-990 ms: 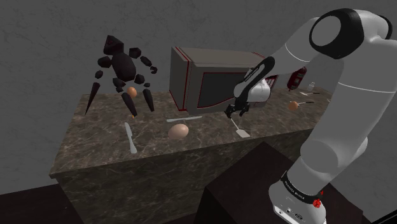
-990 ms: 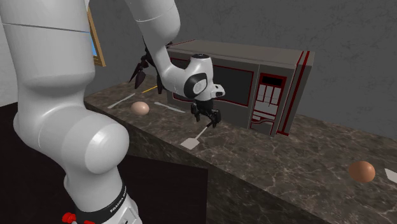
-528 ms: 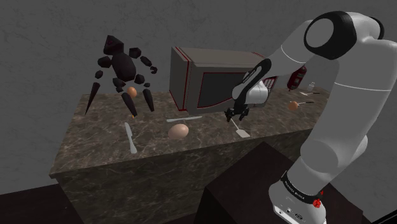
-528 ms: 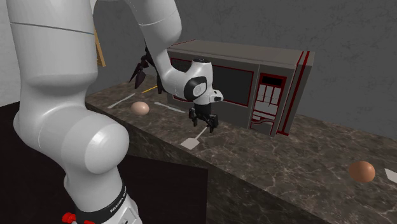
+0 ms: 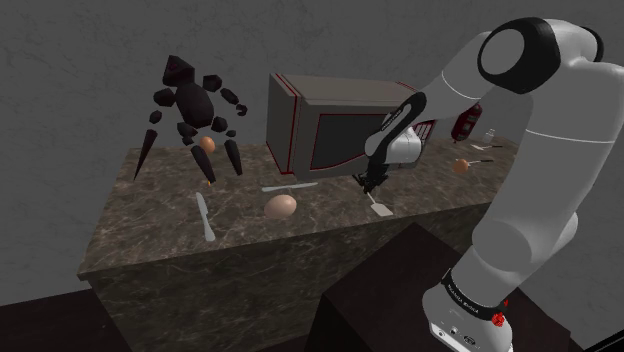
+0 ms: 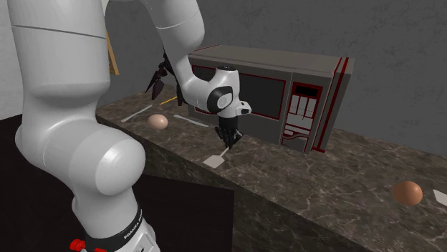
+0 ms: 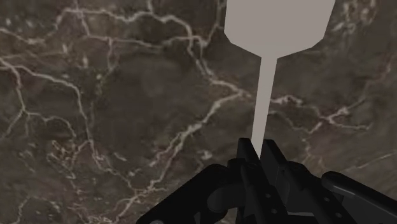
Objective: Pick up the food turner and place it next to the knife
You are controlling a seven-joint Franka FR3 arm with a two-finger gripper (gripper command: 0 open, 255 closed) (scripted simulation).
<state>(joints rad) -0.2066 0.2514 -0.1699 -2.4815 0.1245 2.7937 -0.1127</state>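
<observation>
The gripper (image 5: 372, 186) is hanging low over the dark marbled counter (image 5: 150, 240), just in front of the microwave (image 5: 340, 125). Its fingers are standing narrow, pinching the thin handle of the pale turner (image 7: 264, 95) between them. The turner's broad blade is resting on the counter near the front edge, on the side away from the microwave, and the handle is running back from it into the fingers.

Toward the shoulder view's left, a brown egg (image 5: 282, 206) is sitting on the counter. To the left of it, well apart from the turner, is lying what seems to be the knife (image 5: 205, 217), a pale slim piece. A second pale strip (image 5: 285, 188) is lying just behind the egg, nearer the microwave. A black spiky figure (image 5: 195, 105) is standing at the far corner.
</observation>
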